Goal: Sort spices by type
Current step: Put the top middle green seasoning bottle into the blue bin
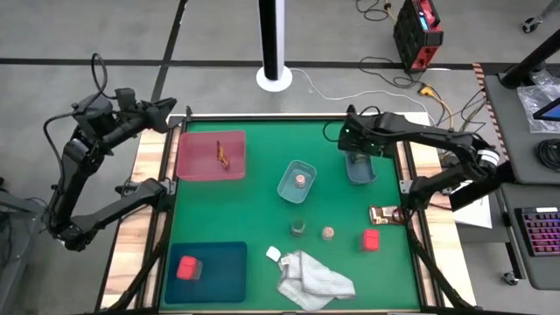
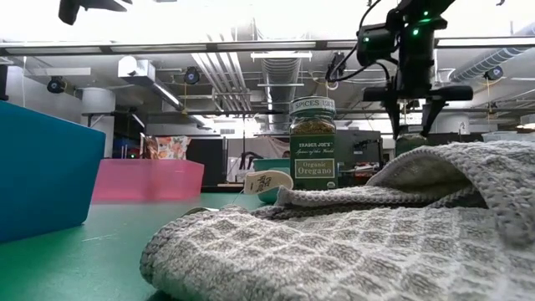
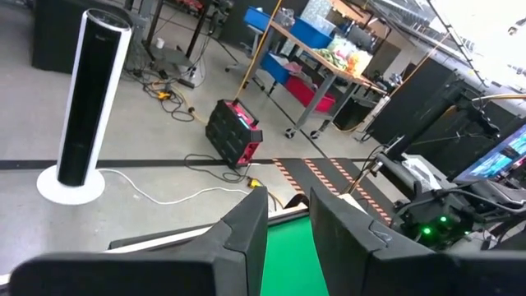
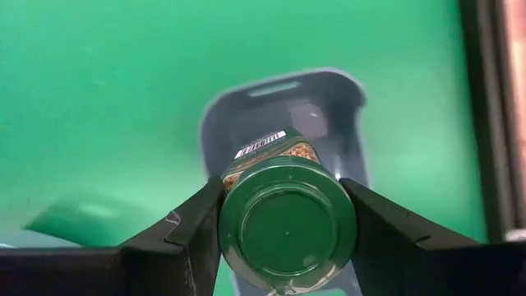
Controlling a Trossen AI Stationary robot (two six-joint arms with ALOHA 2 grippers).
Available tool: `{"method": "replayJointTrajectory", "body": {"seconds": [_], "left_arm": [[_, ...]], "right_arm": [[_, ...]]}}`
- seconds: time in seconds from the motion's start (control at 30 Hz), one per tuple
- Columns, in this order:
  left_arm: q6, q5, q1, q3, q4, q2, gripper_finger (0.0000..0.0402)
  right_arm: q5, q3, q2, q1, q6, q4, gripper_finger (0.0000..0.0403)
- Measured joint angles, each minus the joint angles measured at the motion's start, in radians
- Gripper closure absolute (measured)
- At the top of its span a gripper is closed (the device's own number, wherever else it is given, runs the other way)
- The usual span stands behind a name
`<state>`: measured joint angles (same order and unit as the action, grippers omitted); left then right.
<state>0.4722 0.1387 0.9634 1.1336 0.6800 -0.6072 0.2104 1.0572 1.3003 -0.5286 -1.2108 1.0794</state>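
Holding a green-lidded jar point(image 4: 287, 220) clamped between its fingers, the right gripper point(image 4: 288, 234) is hovering over a bluish tub point(image 4: 329, 103); it should be lowering centred before letting go.

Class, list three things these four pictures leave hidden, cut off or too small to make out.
1. Low view: the cloth hides the table behind it, so most spices are unseen.
2. Right wrist view: the right hand and its green jar cover much of the tub.
3. High view: the sachet on the pink tray is too small to read.
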Motion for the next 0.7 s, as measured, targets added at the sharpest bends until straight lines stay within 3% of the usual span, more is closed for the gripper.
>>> {"method": "replayJointTrajectory", "body": {"seconds": [0.7], "left_arm": [[0.0, 0.0, 0.0, 0.0, 0.0, -0.009, 0.0324]], "right_arm": [[-0.027, -0.065, 0.037, -0.029, -0.008, -0.043, 0.0205]]}}
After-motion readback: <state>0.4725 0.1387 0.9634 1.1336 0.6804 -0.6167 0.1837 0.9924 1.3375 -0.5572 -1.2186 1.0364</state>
